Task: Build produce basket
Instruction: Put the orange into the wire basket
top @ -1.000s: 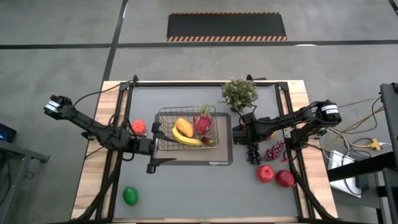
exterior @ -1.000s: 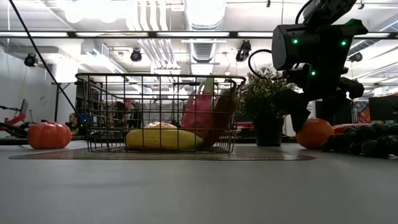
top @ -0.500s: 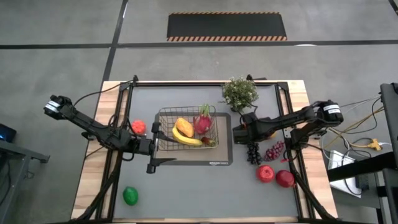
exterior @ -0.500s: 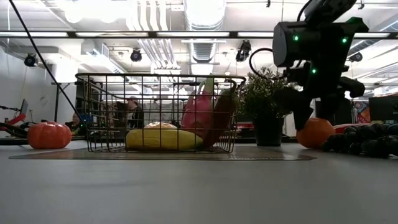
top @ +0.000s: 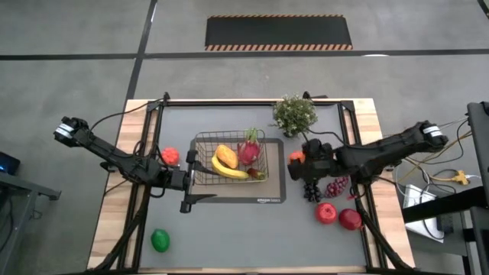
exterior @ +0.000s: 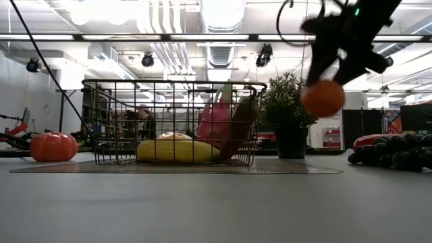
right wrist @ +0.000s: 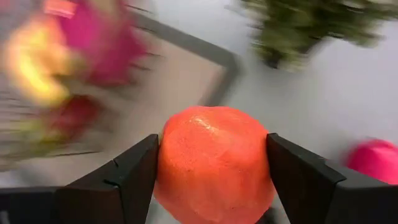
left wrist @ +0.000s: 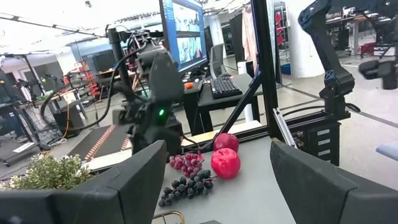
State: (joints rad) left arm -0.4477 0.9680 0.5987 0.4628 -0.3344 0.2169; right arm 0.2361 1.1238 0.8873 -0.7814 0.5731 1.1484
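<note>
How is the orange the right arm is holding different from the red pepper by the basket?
The orange hangs in the air, clamped in the right gripper; the red pepper rests on the table, free. The orange is beside the potted plant, the pepper left of the basket. Both sit outside it.

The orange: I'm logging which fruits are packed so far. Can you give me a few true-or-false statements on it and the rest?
1. The right gripper holds the orange clear of the table. True.
2. The banana lies in the basket. True.
3. The green lime is in the basket. False: it sits on the table, near the front left corner.
4. The left gripper grips an apple. False: it is open, beside the basket.
</note>
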